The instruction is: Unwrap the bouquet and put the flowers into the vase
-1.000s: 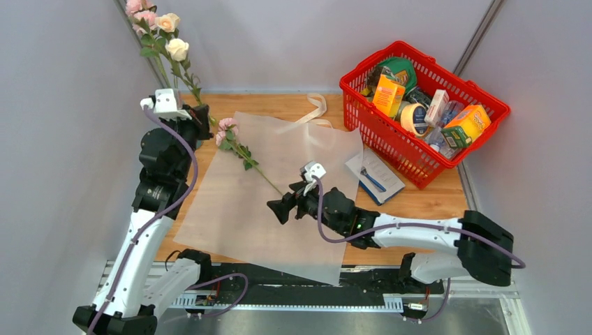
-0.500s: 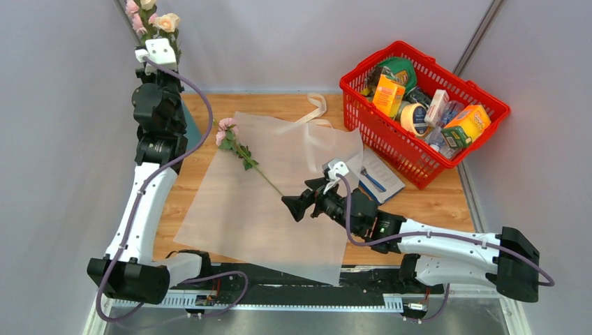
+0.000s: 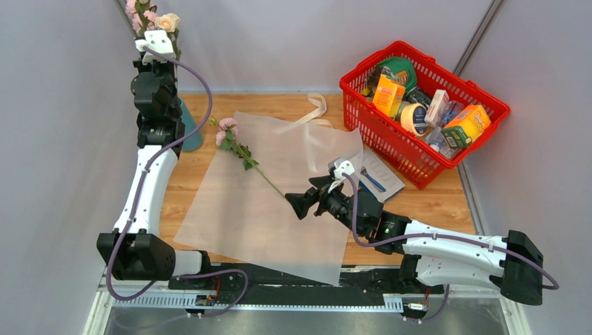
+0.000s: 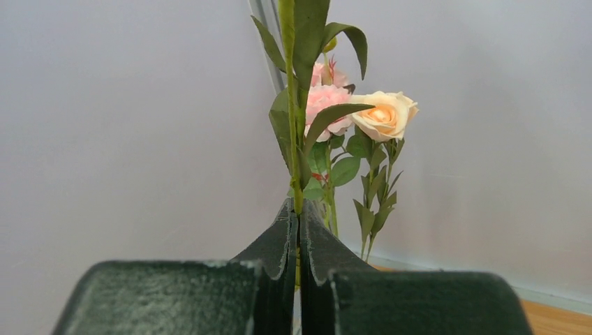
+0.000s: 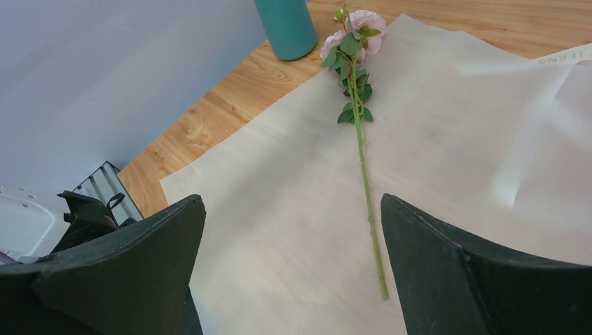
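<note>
1 flower is being held high at the far-left corner, above the table, by the left gripper (image 4: pixel 298 216). Its wrist view is showing what the top view is not: the 2 fingers (image 4: pixel 276 244) are pressing together on 1 thin green stem, with a cream bloom and pink blooms standing upright beyond them against the grey wall. From above, only the blooms and the arm's white camera housing are showing; the grip itself is hidden.

The vase (image 3: pixel 190 132) is standing on the wood at the table's left edge, mostly covered by the left arm in the top view. The right wrist view is showing its teal lower body (image 5: pixel 286 28) plainly, just beside the paper's corner.

1 pink rose (image 3: pixel 251 166) is lying flat on the paper (image 3: pixel 279 209), bloom toward the vase, stem running toward the right gripper (image 3: pixel 297 204). That gripper is hovering just beyond the stem's end with its fingers spread wide and nothing between them; in its wrist view the stem (image 5: pixel 361 139) is ending between the 2 dark fingers.

The ribbon (image 3: pixel 315 108) is lying loose at the paper's far edge. The red basket (image 3: pixel 391 139) is sitting at the far right, full of packages, with a card (image 3: pixel 377 178) just beside it.
</note>
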You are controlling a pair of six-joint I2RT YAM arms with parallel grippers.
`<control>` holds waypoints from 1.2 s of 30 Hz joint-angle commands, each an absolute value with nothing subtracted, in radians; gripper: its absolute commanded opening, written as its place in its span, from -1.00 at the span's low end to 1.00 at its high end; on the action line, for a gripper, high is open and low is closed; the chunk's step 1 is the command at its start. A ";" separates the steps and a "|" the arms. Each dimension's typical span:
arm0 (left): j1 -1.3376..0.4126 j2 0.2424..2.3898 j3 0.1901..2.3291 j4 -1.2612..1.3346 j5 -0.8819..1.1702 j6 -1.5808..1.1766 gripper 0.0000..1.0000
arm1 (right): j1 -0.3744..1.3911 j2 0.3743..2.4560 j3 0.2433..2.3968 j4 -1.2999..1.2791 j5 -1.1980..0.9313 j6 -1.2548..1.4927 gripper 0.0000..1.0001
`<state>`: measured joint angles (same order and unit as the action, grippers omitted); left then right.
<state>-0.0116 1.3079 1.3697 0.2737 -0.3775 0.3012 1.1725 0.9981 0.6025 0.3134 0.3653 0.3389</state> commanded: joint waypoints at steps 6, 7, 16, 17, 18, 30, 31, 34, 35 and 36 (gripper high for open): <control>0.015 1.400 1.378 0.362 -0.327 0.298 -1.00 | 1.166 0.982 0.614 0.322 0.376 0.325 1.00; 0.015 1.407 1.371 0.362 -0.333 0.287 -1.00 | 1.166 0.980 0.614 0.322 0.376 0.324 1.00; 0.026 1.482 1.310 0.390 -0.296 0.215 -1.00 | 1.167 0.974 0.621 0.310 0.377 0.321 1.00; 0.028 1.488 1.305 0.390 -0.296 0.200 -1.00 | 1.166 0.974 0.621 0.310 0.377 0.322 1.00; 0.034 1.491 1.305 0.384 -0.290 0.189 -1.00 | 1.166 0.977 0.621 0.310 0.377 0.324 1.00; 0.083 1.523 1.276 0.357 -0.238 0.078 -1.00 | 1.167 0.962 0.620 0.305 0.388 0.314 1.00; 0.087 1.529 1.276 0.354 -0.233 0.071 -1.00 | 1.167 0.960 0.620 0.305 0.390 0.313 1.00; 0.095 1.542 1.275 0.344 -0.236 0.026 -1.00 | 1.164 0.957 0.620 0.305 0.388 0.310 1.00; 0.103 1.552 1.273 0.344 -0.236 0.017 -1.00 | 1.164 0.956 0.618 0.304 0.385 0.310 1.00; 0.106 1.555 1.273 0.341 -0.236 0.009 -1.00 | 1.166 0.953 0.617 0.301 0.382 0.311 1.00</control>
